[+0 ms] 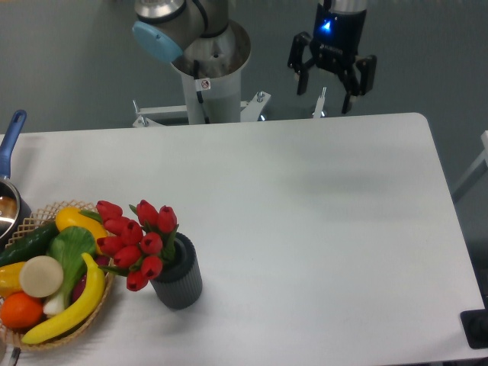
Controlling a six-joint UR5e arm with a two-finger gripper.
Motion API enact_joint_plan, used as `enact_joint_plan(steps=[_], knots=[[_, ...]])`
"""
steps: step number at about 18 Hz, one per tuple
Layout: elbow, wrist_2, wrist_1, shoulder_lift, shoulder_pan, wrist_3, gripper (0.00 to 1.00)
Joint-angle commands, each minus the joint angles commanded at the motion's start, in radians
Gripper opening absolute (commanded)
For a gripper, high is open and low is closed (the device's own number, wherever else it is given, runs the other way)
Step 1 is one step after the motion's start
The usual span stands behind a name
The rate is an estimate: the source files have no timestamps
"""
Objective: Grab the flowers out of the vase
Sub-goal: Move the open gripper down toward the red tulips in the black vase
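Observation:
A bunch of red tulips, the flowers (136, 242), stands in the vase (178, 279), a short dark grey ribbed cylinder near the table's front left. The blooms lean left over the vase's rim toward the basket. My gripper (325, 93) hangs high above the table's far edge, right of centre, far from the flowers. Its two fingers are spread apart and point down, with nothing between them.
A wicker basket (94, 313) with a banana, cucumber, orange and other produce touches the flowers' left side. A pot with a blue handle (11, 137) sits at the left edge. The arm's base column (210, 72) stands behind the white table (320, 229).

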Motion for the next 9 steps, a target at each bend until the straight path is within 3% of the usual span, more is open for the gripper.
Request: enact_joint_plan(steps=[3, 9], knots=[[-0.02, -0.063, 0.094, -0.017, -0.024, -0.098, 1.0], [-0.028, -0.097, 0.194, -0.098, -0.147, -0.118, 1.0]])
